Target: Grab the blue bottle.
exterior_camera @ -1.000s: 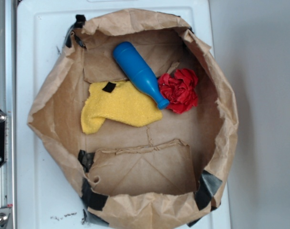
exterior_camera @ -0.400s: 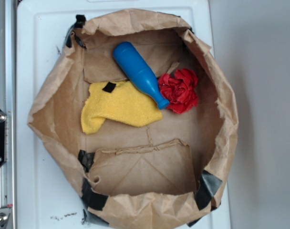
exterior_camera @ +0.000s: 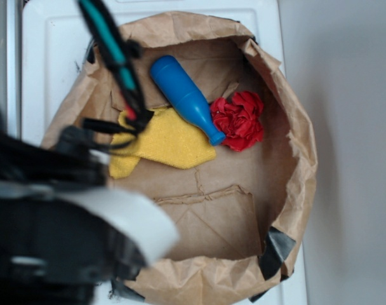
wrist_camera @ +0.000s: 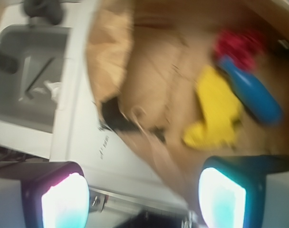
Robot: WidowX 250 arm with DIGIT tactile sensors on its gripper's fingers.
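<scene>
Where the brown paper bag (exterior_camera: 288, 159) lies opened flat into a shallow bowl on the white desk (exterior_camera: 50, 76), the blue bottle (exterior_camera: 185, 98) rests inside it, toward the bag's far wall in the overhead view. The bottle is smooth, solid blue plastic, shaped like a bowling pin: a wide rounded body narrowing to a thin neck. It lies on its side, long axis on a diagonal, the fat end toward the bag's upper left rim and the neck pointing down and right. The neck ends just beside a red ruffled cloth ball (exterior_camera: 240, 121), and the body overlaps the upper edge of a yellow cloth (exterior_camera: 171, 140). No label or writing shows on the bottle.

The hand (wrist_camera: 144, 190) hangs above the bag's left rim, well apart from the bottle, its two fingers (wrist_camera: 63, 199) spread wide and holding nothing. The wrist view is blurred; the bottle (wrist_camera: 253, 92) shows there beside the yellow cloth.
</scene>
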